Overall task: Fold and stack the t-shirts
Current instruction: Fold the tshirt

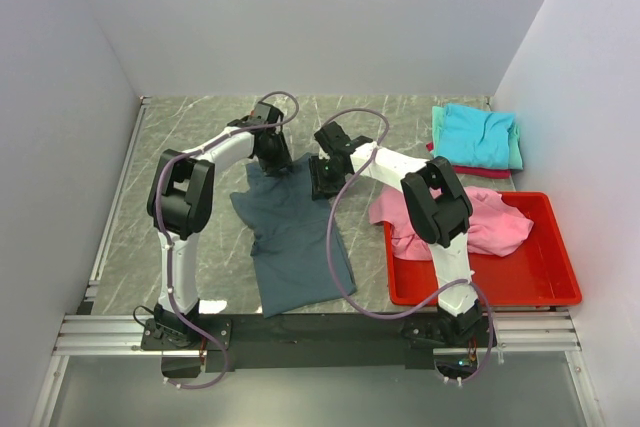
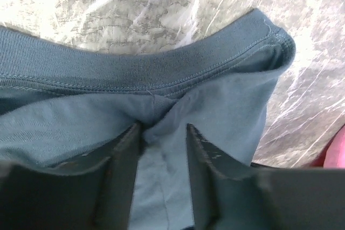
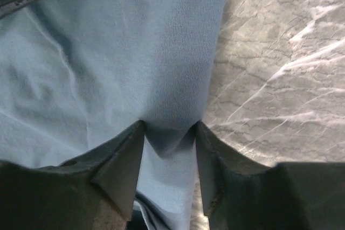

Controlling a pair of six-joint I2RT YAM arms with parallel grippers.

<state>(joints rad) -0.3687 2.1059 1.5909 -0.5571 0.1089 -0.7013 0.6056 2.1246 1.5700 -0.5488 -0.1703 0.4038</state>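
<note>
- Top view: the slate t-shirt (image 1: 295, 237) lies spread on the table (image 1: 190, 137) between the arms; the red bin (image 1: 545, 282) at the right holds a crumpled pink t-shirt (image 1: 480, 217) that spills over its left rim; behind the bin, a turquoise t-shirt (image 1: 478, 135) tops a folded stack
- Left wrist: the left gripper (image 2: 161, 133) is closing on a fold of the slate cloth just below its ribbed band (image 2: 135, 71)
- Right wrist: the right gripper (image 3: 170, 133) is closing on the slate cloth near its edge

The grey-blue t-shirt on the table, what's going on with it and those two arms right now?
Both arms are working on the dark slate t-shirt, which lies spread out on the marble table, not yet folded. The left gripper is closing on cloth just below the collar. The right gripper is closing on cloth near the shirt's edge. A pink t-shirt lies crumpled in the red bin, and folded t-shirts are stacked in the far right corner.
</note>
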